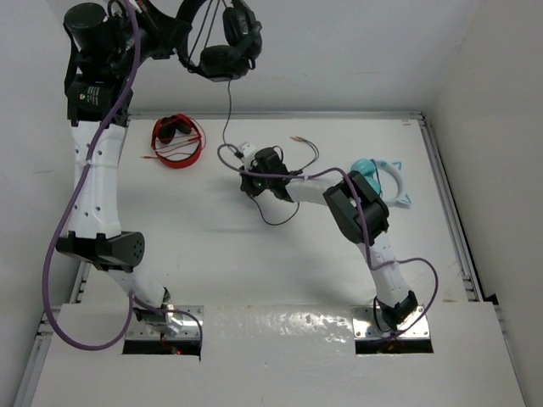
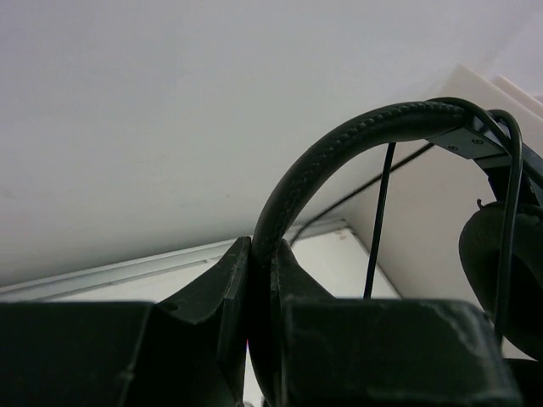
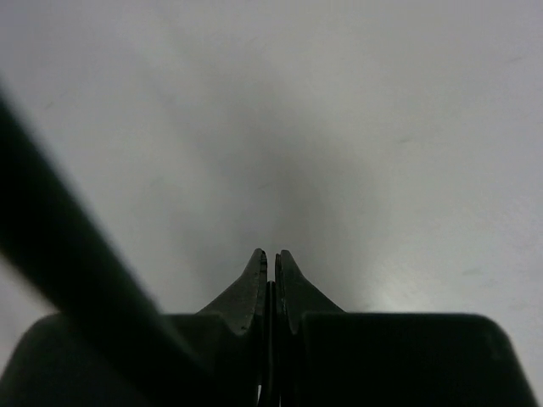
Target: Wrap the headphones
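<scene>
My left gripper point(image 1: 174, 38) is raised high at the back left, shut on the thin headband point(image 2: 339, 144) of the black headphones point(image 1: 229, 42). The ear cups point(image 2: 501, 254) hang to its right. The long dark cable point(image 1: 227, 110) drops from the cups to the table. There my right gripper point(image 1: 246, 157) rests low and is shut on it. In the right wrist view the jaws point(image 3: 271, 254) pinch a thin dark strand, and a blurred dark band point(image 3: 51, 246) crosses the left side. More cable loops point(image 1: 280, 212) on the table near the right gripper.
Red headphones point(image 1: 178, 140) lie at the back left of the table. Light blue cat-ear headphones point(image 1: 382, 178) lie at the right, next to the right arm's elbow. A thin cable end point(image 1: 305, 148) lies behind the right gripper. White walls enclose the table.
</scene>
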`<action>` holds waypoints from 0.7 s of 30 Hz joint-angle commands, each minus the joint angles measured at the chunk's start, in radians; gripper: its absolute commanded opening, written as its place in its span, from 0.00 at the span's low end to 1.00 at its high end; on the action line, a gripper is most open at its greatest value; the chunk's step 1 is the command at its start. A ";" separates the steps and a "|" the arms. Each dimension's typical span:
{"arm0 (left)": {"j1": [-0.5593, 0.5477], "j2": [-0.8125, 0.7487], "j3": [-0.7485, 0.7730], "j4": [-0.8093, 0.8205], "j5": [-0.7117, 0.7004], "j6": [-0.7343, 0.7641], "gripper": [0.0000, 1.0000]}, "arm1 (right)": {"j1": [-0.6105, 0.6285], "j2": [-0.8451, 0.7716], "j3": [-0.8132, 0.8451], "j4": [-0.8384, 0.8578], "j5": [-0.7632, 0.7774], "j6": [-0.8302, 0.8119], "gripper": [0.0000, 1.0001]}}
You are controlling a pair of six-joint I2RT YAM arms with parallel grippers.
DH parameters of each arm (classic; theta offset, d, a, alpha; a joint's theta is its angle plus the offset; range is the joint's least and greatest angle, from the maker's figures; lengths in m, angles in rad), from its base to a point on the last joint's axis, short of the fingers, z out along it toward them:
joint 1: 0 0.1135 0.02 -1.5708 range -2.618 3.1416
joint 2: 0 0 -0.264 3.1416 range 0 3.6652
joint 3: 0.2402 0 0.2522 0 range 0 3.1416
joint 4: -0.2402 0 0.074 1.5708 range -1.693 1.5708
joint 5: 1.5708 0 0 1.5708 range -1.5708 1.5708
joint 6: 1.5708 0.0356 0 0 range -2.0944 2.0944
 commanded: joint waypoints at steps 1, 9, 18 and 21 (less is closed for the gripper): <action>0.047 0.037 -0.030 0.017 -0.179 -0.025 0.00 | 0.136 -0.165 -0.095 -0.033 -0.115 -0.040 0.00; 0.050 0.208 -0.048 0.130 -0.456 0.179 0.00 | 0.356 -0.363 -0.084 -0.263 -0.310 -0.192 0.00; 0.033 0.332 -0.225 0.261 -0.676 0.470 0.00 | 0.368 -0.425 0.290 -0.459 -0.278 -0.240 0.00; 0.023 0.321 -0.327 0.308 -0.696 0.559 0.00 | 0.349 -0.452 0.400 -0.522 -0.205 -0.281 0.00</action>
